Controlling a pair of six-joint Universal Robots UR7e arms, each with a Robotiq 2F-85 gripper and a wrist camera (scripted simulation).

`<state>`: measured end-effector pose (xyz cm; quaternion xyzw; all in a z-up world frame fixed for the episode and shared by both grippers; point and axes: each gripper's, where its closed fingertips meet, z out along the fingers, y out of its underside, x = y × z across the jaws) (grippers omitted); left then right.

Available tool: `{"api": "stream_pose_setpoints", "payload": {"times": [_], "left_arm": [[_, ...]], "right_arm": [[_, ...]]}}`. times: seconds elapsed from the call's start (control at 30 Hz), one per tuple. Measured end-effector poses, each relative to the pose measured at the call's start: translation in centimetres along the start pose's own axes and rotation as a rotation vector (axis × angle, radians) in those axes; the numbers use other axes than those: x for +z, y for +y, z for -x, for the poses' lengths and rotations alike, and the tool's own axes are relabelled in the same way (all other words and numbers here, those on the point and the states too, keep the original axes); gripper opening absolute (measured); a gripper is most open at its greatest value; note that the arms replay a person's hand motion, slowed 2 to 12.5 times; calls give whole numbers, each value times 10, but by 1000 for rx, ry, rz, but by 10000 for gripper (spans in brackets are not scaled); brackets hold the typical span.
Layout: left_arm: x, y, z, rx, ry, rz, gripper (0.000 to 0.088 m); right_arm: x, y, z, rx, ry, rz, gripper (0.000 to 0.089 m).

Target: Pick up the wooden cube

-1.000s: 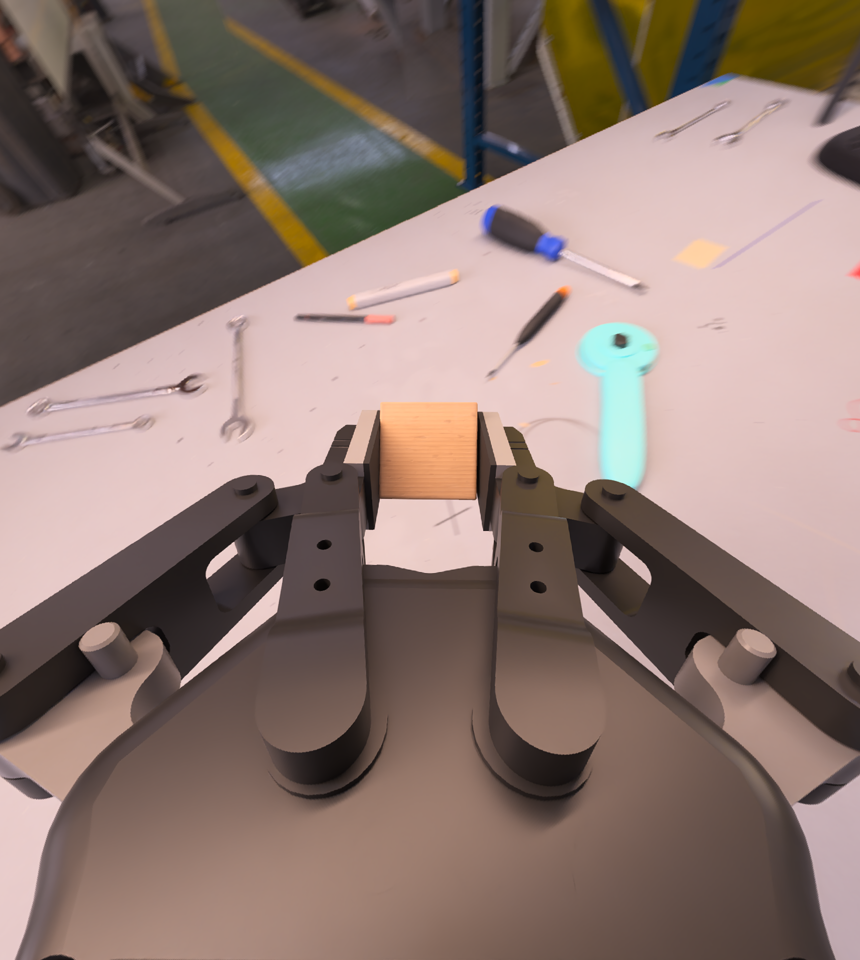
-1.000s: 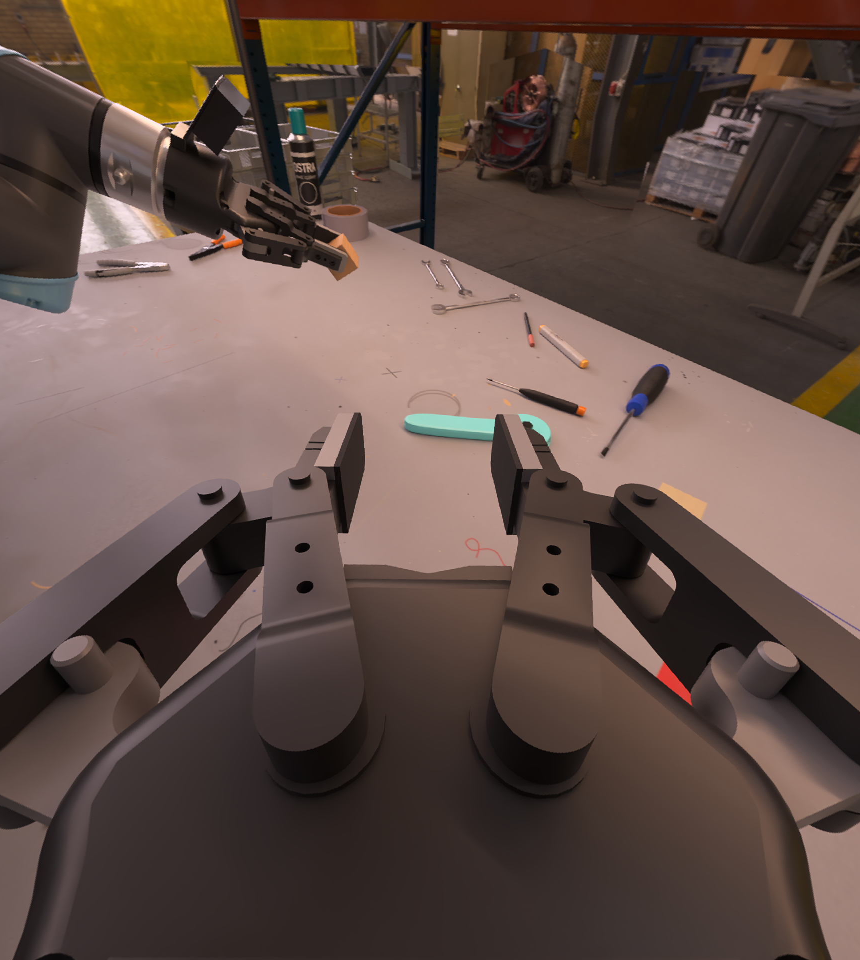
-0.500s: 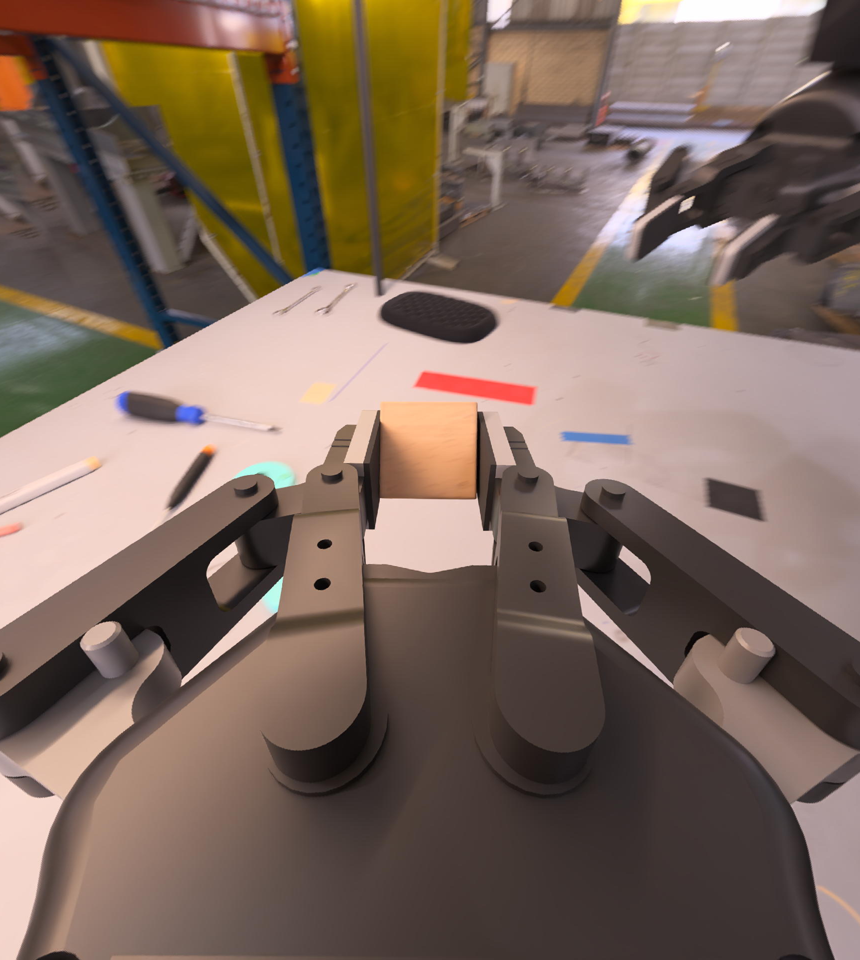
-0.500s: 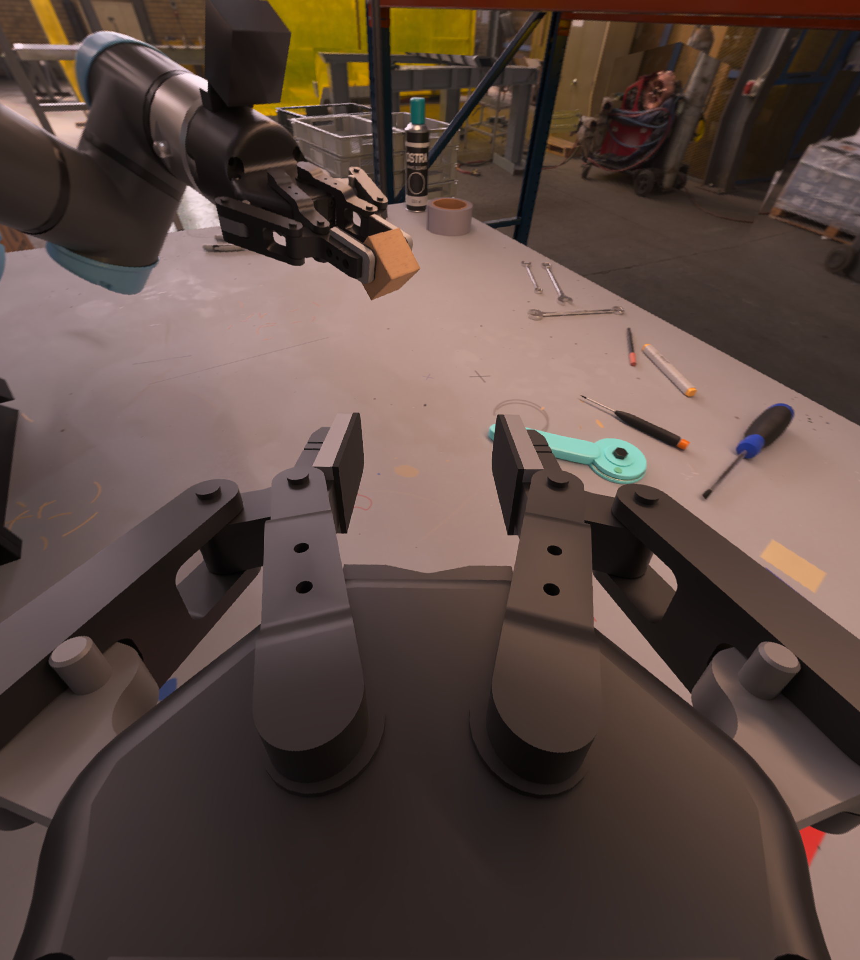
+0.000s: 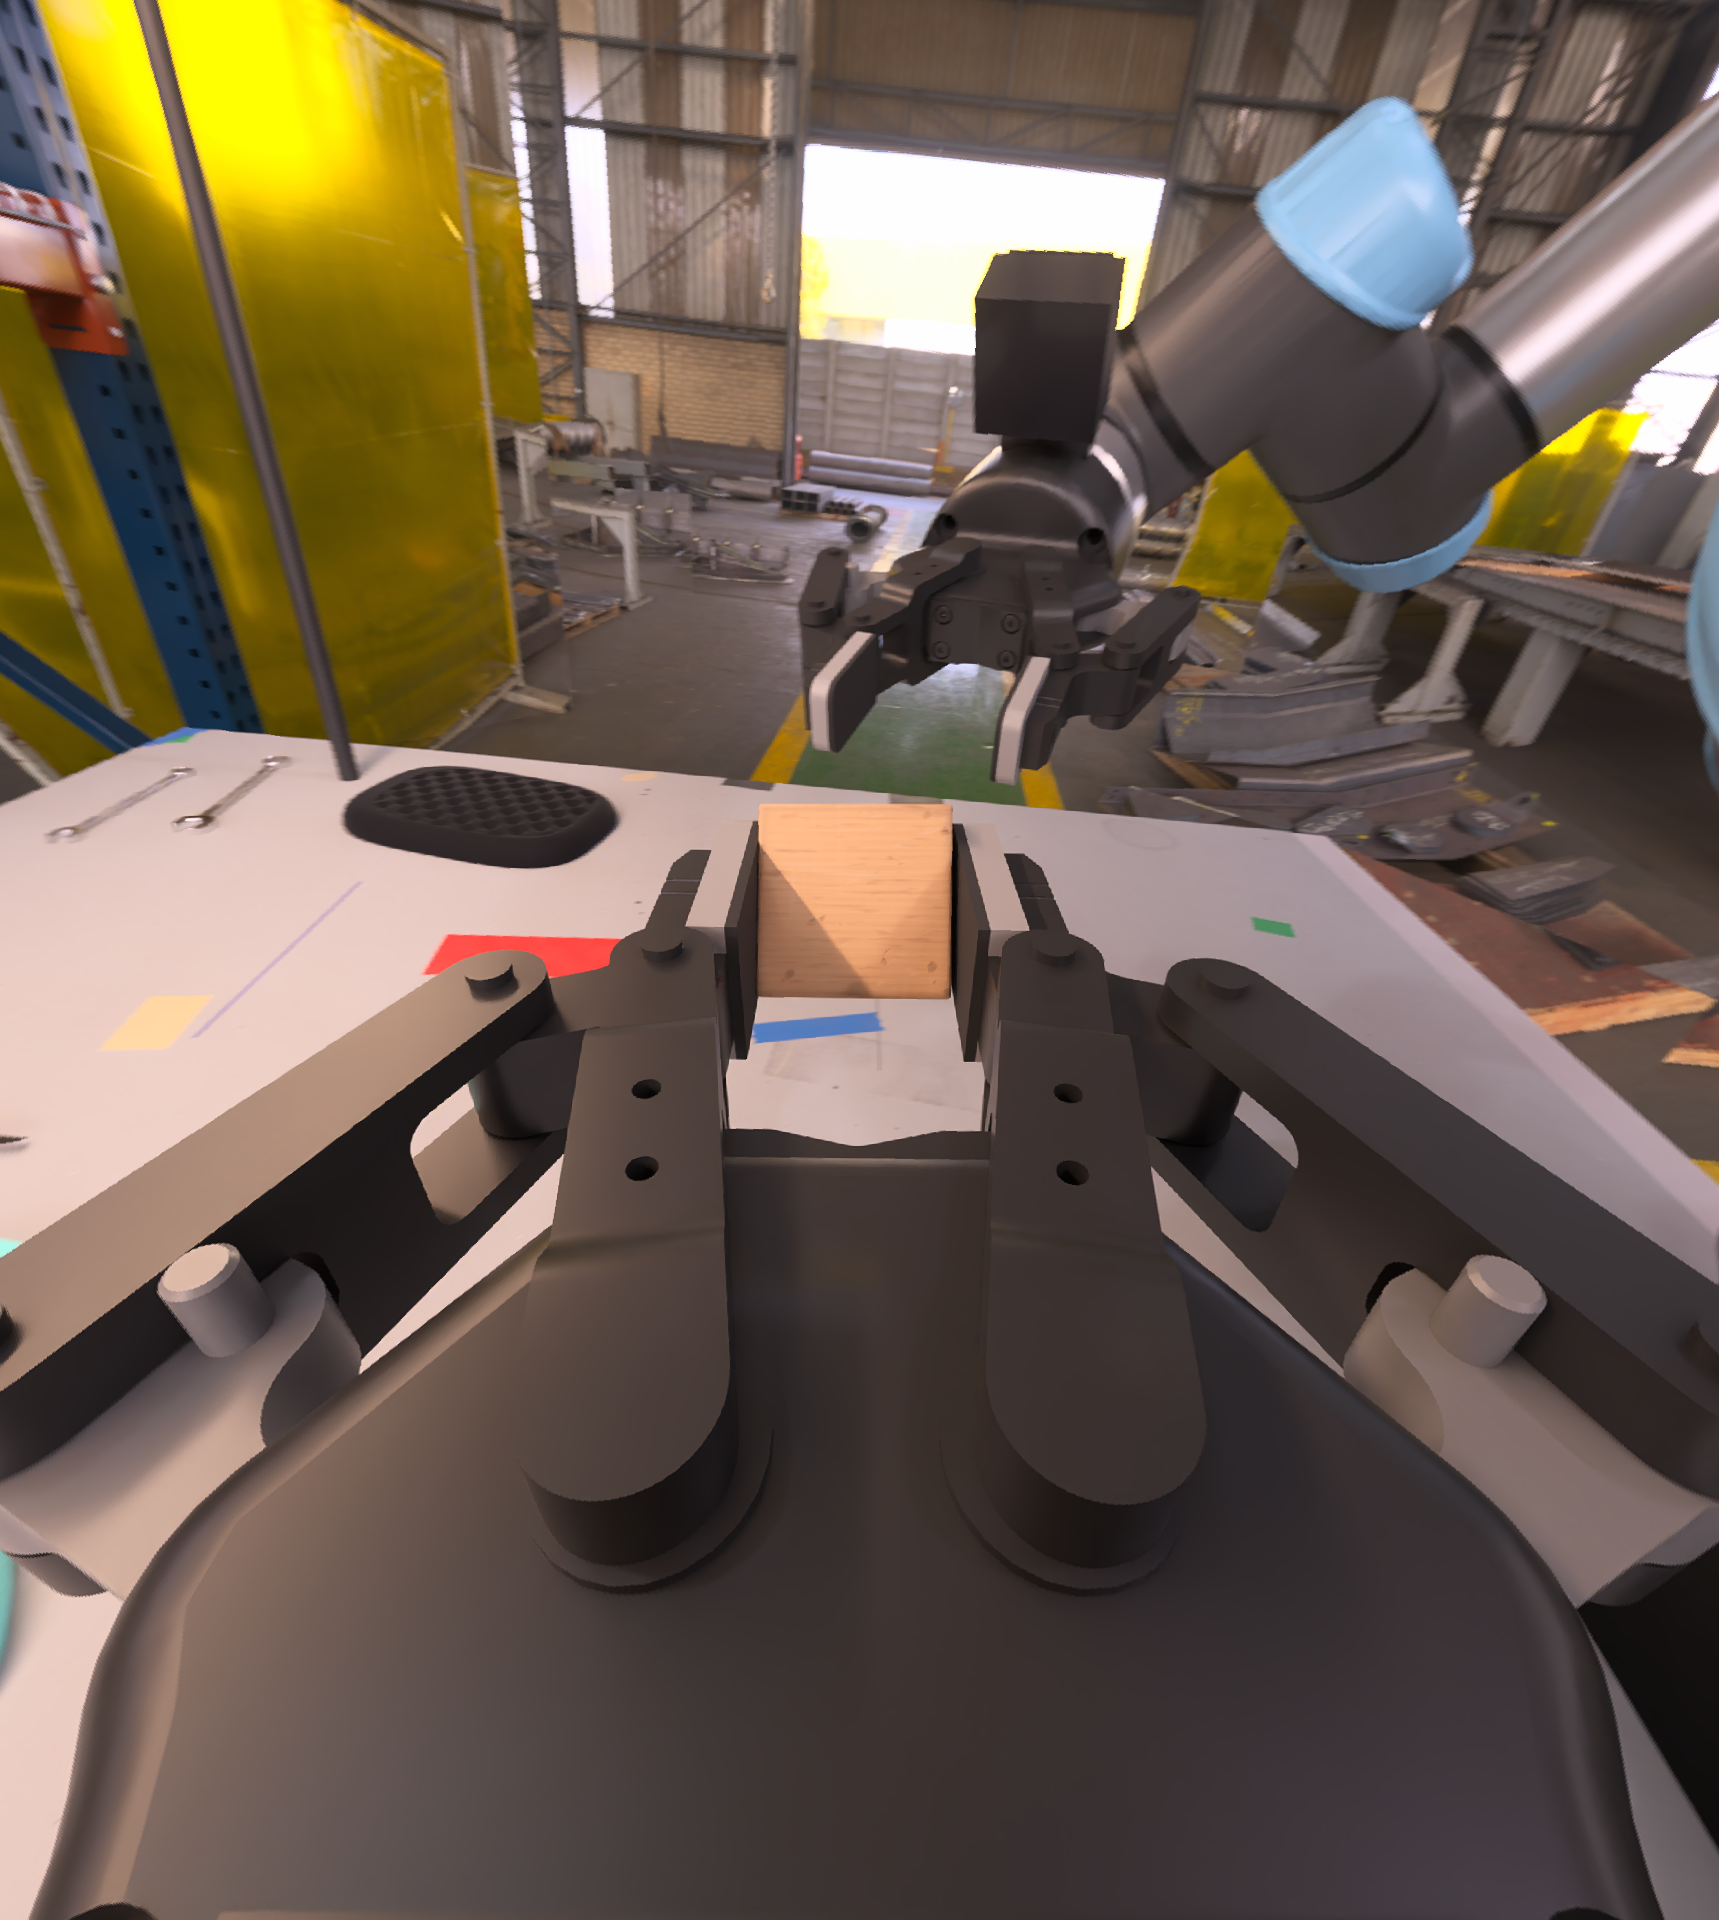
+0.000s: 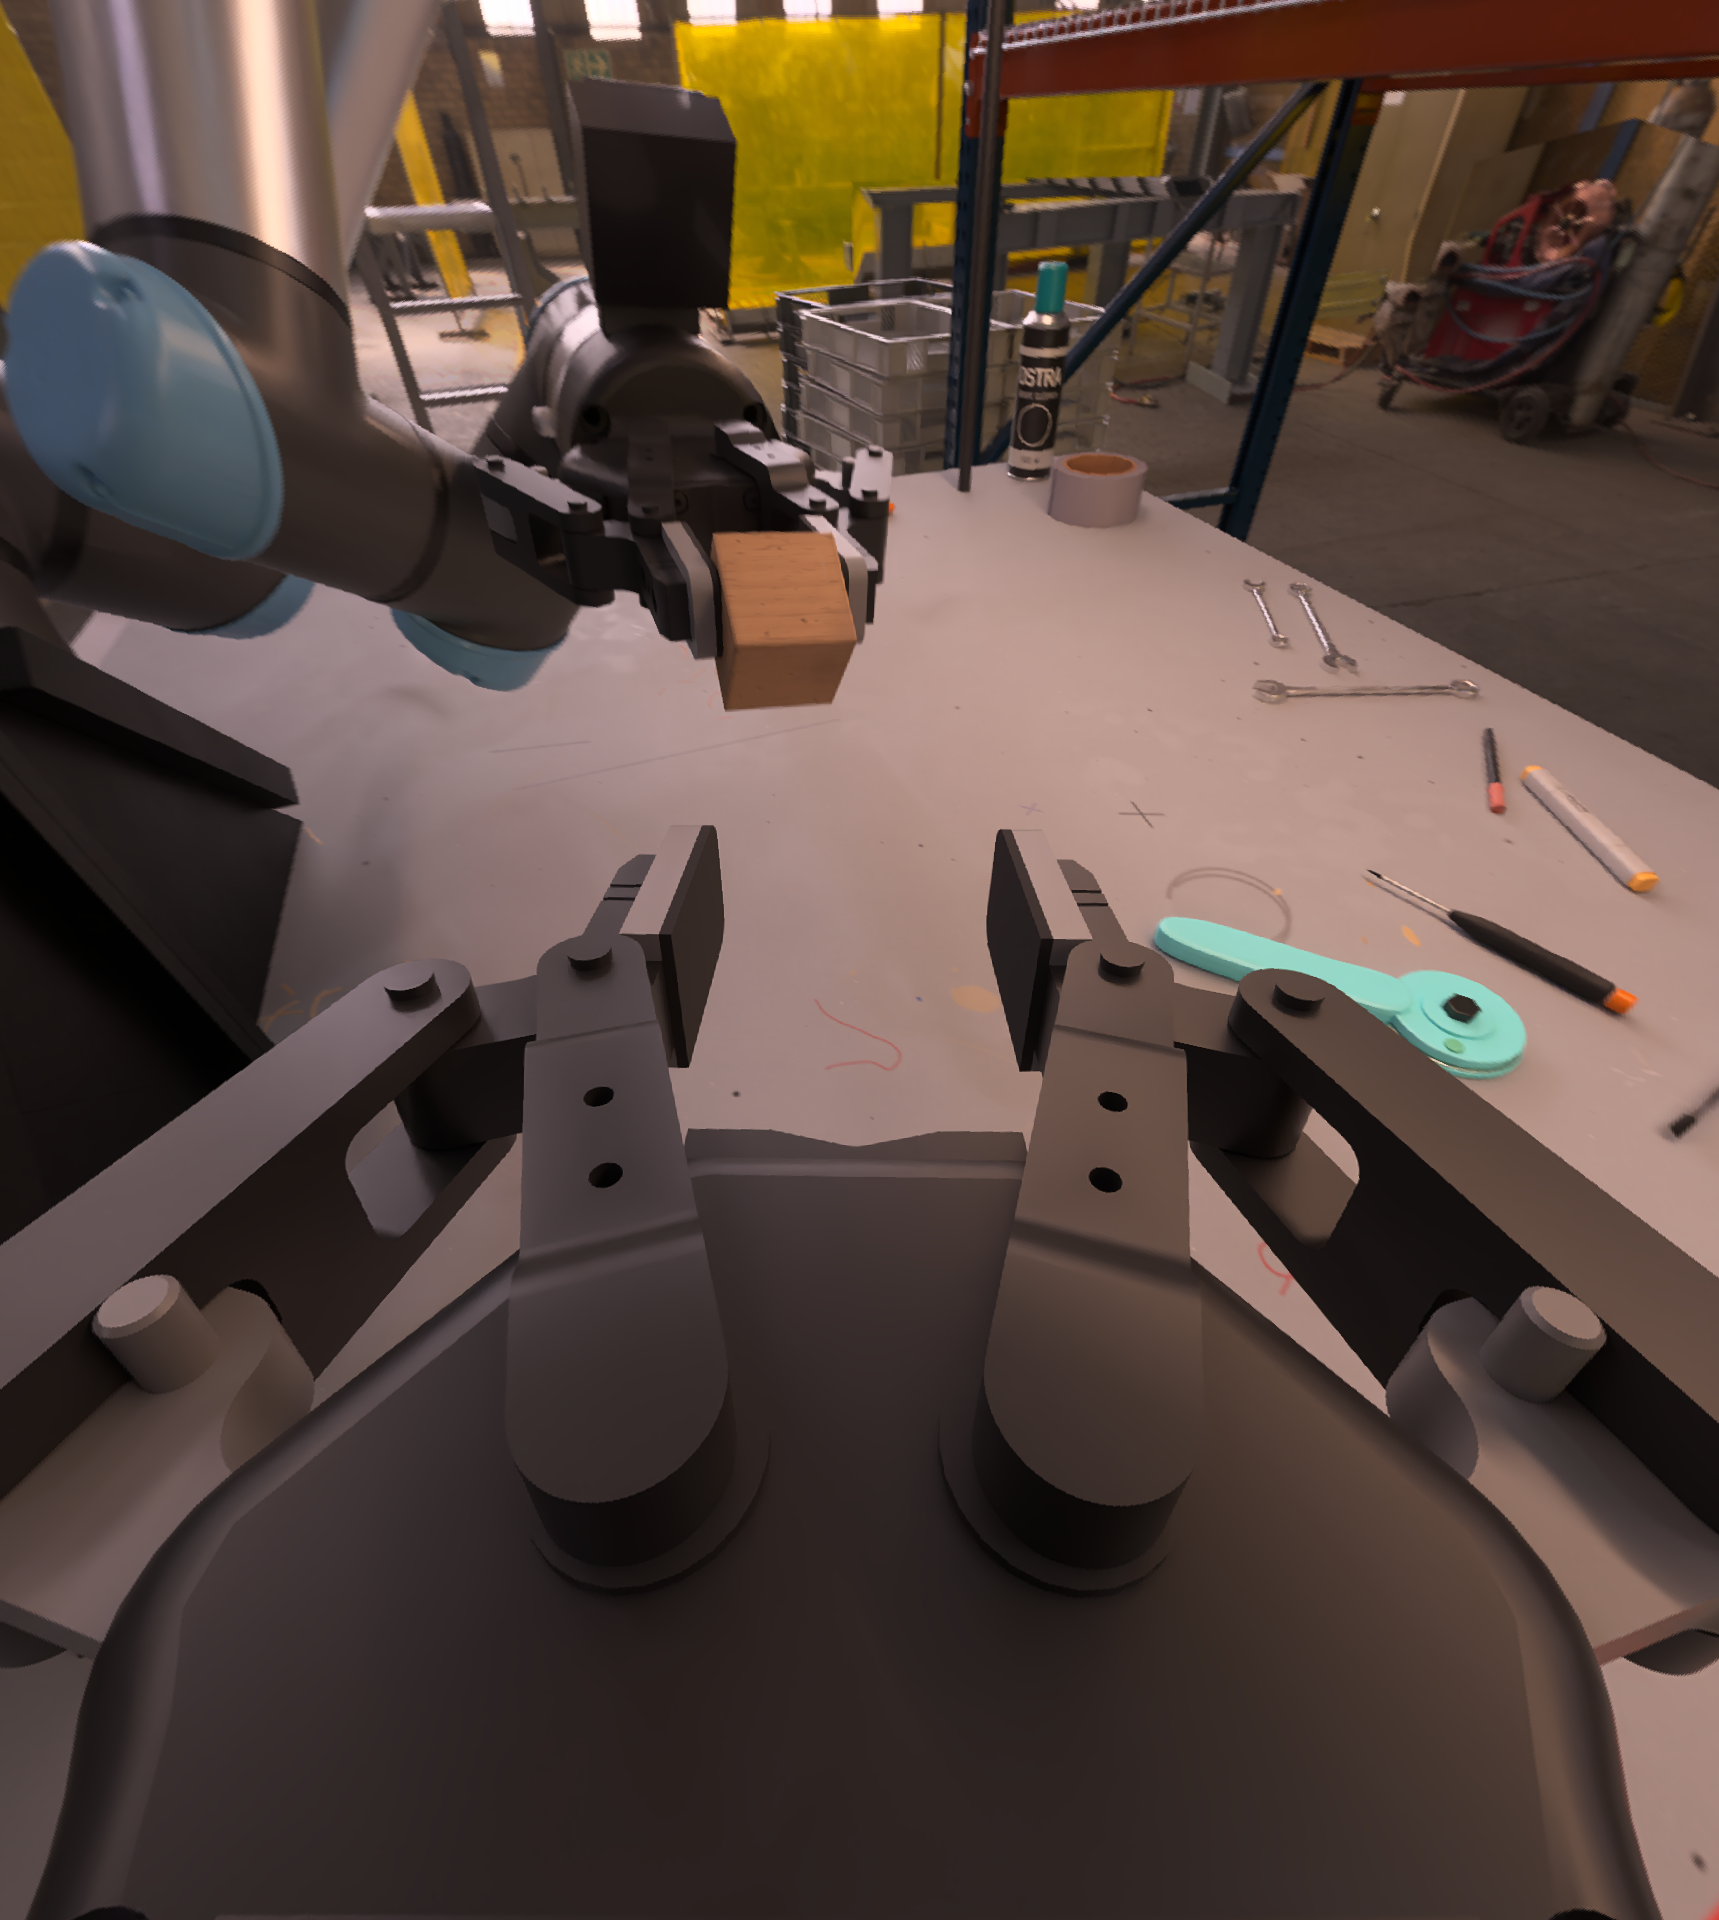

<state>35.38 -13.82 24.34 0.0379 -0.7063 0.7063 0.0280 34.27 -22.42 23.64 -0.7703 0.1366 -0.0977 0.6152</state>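
My left gripper [image 5: 855, 904] is shut on the wooden cube [image 5: 853, 900] and holds it in the air above the grey table [image 5: 107, 935]. In the right wrist view the cube [image 6: 782, 618] shows between the left gripper's fingers, well above the table. My right gripper [image 6: 855, 935] is open and empty, above the table and facing the cube. It also shows in the left wrist view [image 5: 922, 717], open, a short way beyond the cube.
On the table lie a turquoise tool [image 6: 1343, 987], screwdrivers [image 6: 1509, 945], a marker [image 6: 1587, 826], wrenches [image 6: 1364, 689], a tape roll [image 6: 1096, 488], a spray can [image 6: 1040, 374] and a black pad [image 5: 481, 816]. The left arm [image 6: 211, 468] reaches in from the left.
The left gripper has swung round with the cube and now faces the right gripper. The two grippers have come closer. The right gripper stays open.
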Motion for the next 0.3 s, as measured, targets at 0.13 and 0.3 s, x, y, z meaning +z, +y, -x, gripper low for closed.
{"api": "stream_pose_setpoints", "payload": {"times": [0.13,0.3], "left_arm": [[10,1,-14,-29,54,-2,310],[15,-3,-22,10,63,-33,310]], "right_arm": [[2,-6,10,10,-51,-35,465],[4,-13,22,15,-102,-67,465]]}}
